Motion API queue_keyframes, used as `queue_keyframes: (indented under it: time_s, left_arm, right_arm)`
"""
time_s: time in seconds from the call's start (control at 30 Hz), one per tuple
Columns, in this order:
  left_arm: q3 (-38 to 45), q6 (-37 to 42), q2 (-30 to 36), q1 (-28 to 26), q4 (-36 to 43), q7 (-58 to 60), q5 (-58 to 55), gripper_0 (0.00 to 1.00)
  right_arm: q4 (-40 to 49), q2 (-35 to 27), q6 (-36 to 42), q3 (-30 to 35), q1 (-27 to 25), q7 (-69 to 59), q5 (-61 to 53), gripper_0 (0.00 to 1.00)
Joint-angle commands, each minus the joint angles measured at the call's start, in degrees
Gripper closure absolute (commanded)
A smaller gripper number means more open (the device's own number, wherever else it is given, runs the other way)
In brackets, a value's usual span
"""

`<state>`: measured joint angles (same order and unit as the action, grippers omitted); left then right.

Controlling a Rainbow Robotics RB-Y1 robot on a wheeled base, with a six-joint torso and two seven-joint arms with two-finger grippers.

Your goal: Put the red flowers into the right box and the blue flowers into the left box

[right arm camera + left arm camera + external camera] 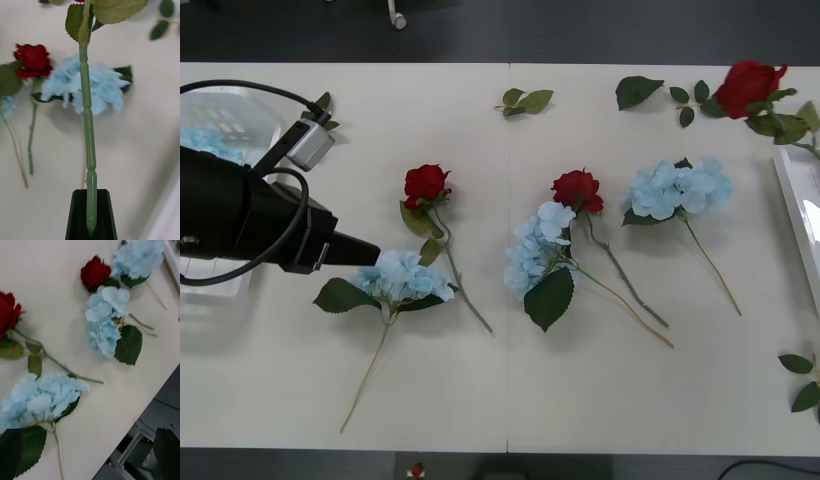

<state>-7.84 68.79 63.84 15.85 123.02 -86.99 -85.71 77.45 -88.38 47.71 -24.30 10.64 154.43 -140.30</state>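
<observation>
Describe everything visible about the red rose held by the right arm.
The held red rose shows at the table's far right corner in the front view: a deep red bloom with green leaves under it, looking like fabric. In the right wrist view its ridged, plastic-looking green stem runs straight up from the right gripper, whose black jaws are shut on the stem's lower end. The white tray lies just beside it, and a pale blue flower lies on the table behind the stem.

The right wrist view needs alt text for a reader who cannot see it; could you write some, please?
The right gripper, black-fingered, is shut on a green rose stem held above the table; a blue flower and a red rose lie below.
</observation>
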Motion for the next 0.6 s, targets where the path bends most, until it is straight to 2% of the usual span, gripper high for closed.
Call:
queue_keyframes:
  time_s: [0.03,0.13,0.33,0.6]
  left_arm:
    - [2.4,4.95,0.76,-1.61,3.2,4.02,4.76,0.0]
    - [2.4,8.9,0.85,-2.23,4.25,5.87,8.36,0.0]
    - [1.34,15.49,0.76,-3.81,5.74,5.52,13.99,0.0]
    - [-4.46,14.09,0.85,-4.51,7.15,5.08,20.49,0.0]
  right_arm:
    - [-7.49,-1.88,0.63,0.75,0.26,0.57,-0.32,1.0]
    - [-11.18,-1.88,0.45,0.66,0.26,0.57,-0.06,1.0]
    - [-16.98,-0.21,-5.0,0.75,0.26,0.57,3.99,1.0]
    - [-21.99,1.37,-10.09,0.75,0.35,0.57,12.42,1.0]
